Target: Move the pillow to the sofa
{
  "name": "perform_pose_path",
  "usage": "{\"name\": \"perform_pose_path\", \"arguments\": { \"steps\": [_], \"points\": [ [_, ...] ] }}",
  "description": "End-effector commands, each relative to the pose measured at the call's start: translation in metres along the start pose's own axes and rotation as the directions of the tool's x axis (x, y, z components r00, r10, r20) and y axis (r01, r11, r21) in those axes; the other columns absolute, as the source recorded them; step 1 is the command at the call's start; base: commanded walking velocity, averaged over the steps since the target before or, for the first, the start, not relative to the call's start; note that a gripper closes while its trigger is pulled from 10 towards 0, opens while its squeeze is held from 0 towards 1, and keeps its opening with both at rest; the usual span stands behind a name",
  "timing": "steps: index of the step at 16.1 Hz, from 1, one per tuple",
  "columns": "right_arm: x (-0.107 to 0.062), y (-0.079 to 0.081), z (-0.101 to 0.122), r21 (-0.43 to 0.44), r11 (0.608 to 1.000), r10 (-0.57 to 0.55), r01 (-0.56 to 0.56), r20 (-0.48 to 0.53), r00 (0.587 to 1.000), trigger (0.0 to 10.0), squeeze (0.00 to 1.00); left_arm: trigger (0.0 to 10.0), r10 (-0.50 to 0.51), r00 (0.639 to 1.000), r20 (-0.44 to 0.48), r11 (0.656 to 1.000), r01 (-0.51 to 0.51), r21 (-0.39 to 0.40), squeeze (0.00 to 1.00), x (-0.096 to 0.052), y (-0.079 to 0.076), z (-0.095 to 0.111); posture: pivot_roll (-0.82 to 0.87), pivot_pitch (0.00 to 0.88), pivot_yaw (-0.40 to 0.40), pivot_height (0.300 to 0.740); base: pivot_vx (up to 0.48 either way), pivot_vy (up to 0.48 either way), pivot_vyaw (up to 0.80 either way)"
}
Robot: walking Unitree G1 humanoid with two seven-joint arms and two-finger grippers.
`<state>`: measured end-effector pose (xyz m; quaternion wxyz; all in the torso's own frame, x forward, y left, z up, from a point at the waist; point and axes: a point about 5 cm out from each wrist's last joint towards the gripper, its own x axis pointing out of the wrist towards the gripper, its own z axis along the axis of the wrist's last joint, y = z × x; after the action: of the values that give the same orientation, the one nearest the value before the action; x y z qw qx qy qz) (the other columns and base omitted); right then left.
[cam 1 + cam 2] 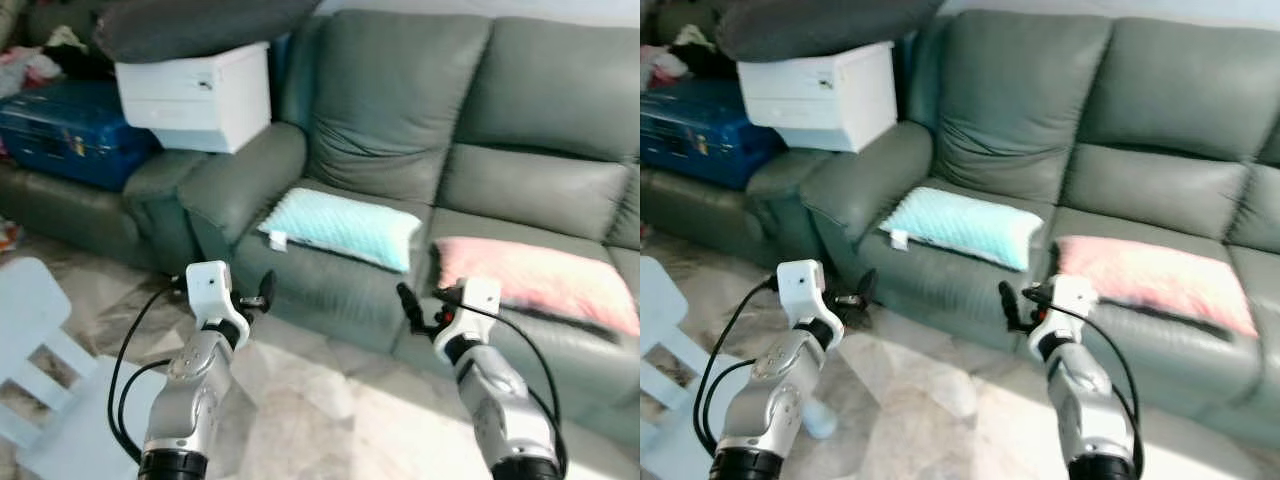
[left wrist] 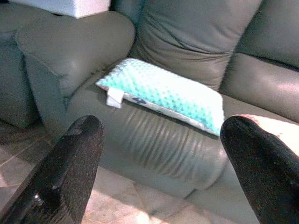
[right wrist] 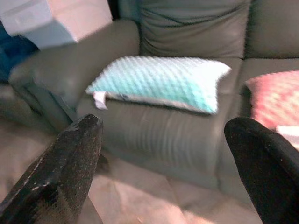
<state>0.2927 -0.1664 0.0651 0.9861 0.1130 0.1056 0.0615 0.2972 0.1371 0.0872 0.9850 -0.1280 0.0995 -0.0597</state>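
A mint-green dotted pillow [image 1: 342, 227] lies on the left seat cushion of the grey-green sofa [image 1: 520, 170]; it also shows in the left wrist view [image 2: 163, 91] and the right wrist view [image 3: 161, 82]. A pink pillow [image 1: 535, 278] rests on the seat beside it. My left gripper [image 1: 258, 292] is raised in front of the sofa's front edge, open and empty. My right gripper [image 1: 420, 305] hovers at the same height further right, also open with nothing between its fingers [image 3: 74, 163].
A white box [image 1: 195, 95] sits on the sofa's left armrest with a dark cushion [image 1: 190, 25] on top. A blue suitcase [image 1: 70, 130] lies further left. A pale blue small chair [image 1: 40, 340] stands on the marble floor at my left.
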Motion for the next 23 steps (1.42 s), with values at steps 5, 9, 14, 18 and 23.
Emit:
{"name": "perform_pose_path", "arguments": {
  "steps": [5,9,14,18,23],
  "points": [
    [0.0048,0.0049,0.0017,0.020,1.000,0.006,-0.006,-0.019,1.000,10.0,0.00,10.0,0.024,1.000,-0.005,1.000,-0.024,0.013,0.00,0.0001,0.0080,-0.0009,-0.13,0.000,-0.001,0.740,0.000,0.000,-0.15],
    [0.0059,0.0040,0.0035,-0.004,1.000,0.004,-0.004,-0.017,1.000,10.0,0.00,10.0,0.016,1.000,-0.001,1.000,-0.016,0.008,0.00,0.0003,0.0078,-0.0024,-0.13,0.000,-0.003,0.740,0.000,0.000,-0.75],
    [0.0067,0.0049,0.0039,0.016,1.000,0.015,-0.014,-0.023,1.000,10.0,0.00,10.0,-0.033,0.999,0.009,0.999,0.033,-0.016,0.00,0.0002,0.0040,-0.0005,-0.14,0.000,-0.004,0.740,0.000,0.000,-0.74],
    [0.0071,0.0051,0.0041,0.012,1.000,0.022,-0.021,-0.027,0.999,10.0,0.00,10.0,-0.056,0.998,0.011,0.998,0.057,-0.040,0.00,0.0000,0.0012,-0.0015,-0.14,0.000,-0.005,0.740,0.000,0.000,-0.74],
    [0.0077,0.0049,0.0049,0.005,1.000,0.027,-0.027,-0.029,0.999,10.0,0.00,10.0,-0.081,0.997,0.015,0.996,0.081,-0.035,0.00,-0.0004,-0.0007,-0.0012,-0.14,0.000,-0.008,0.740,0.000,0.000,-0.74]
  ]
}}
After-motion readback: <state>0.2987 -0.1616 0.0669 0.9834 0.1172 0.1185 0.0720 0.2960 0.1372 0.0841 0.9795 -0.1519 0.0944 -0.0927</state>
